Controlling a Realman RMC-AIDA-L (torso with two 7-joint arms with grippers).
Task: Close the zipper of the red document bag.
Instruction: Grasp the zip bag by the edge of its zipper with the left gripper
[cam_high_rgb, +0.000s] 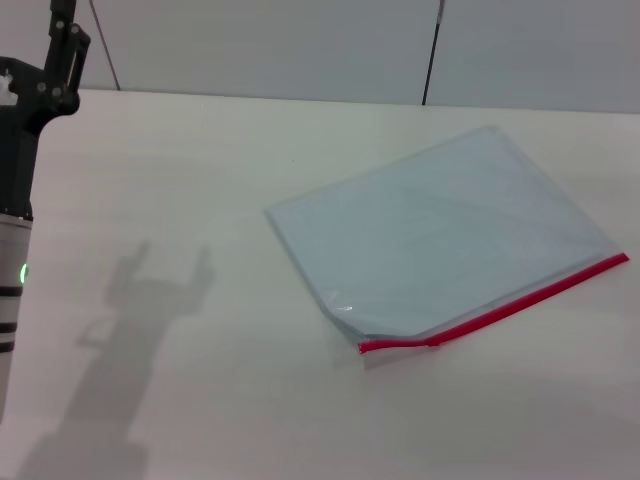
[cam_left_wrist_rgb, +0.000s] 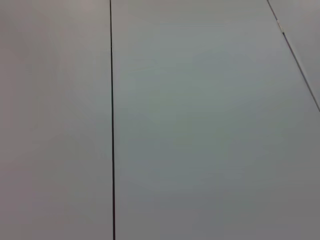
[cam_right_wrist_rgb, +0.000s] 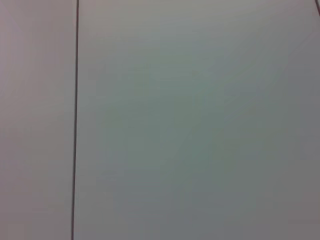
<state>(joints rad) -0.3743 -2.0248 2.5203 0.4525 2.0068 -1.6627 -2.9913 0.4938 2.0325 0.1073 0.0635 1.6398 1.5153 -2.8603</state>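
Lying flat on white table (cam_high_rgb: 200, 180), right of centre in head view: translucent pale-blue rectangular plastic document bag (cam_high_rgb: 440, 235), skewed, bright-red zipper strip (cam_high_rgb: 500, 312) along near edge, kinked at its left end. Left arm (cam_high_rgb: 30, 110) standing raised at table's left edge, parked; claw state unclear. Left wrist view: showing blank grey wall panels only. Right wrist view: same; right gripper unseen.

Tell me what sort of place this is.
Probably a lab or test bench: a plain white table against bare panelled walls, holding only the pale-blue document bag with its red zipper. The left arm stands at the table's left edge.
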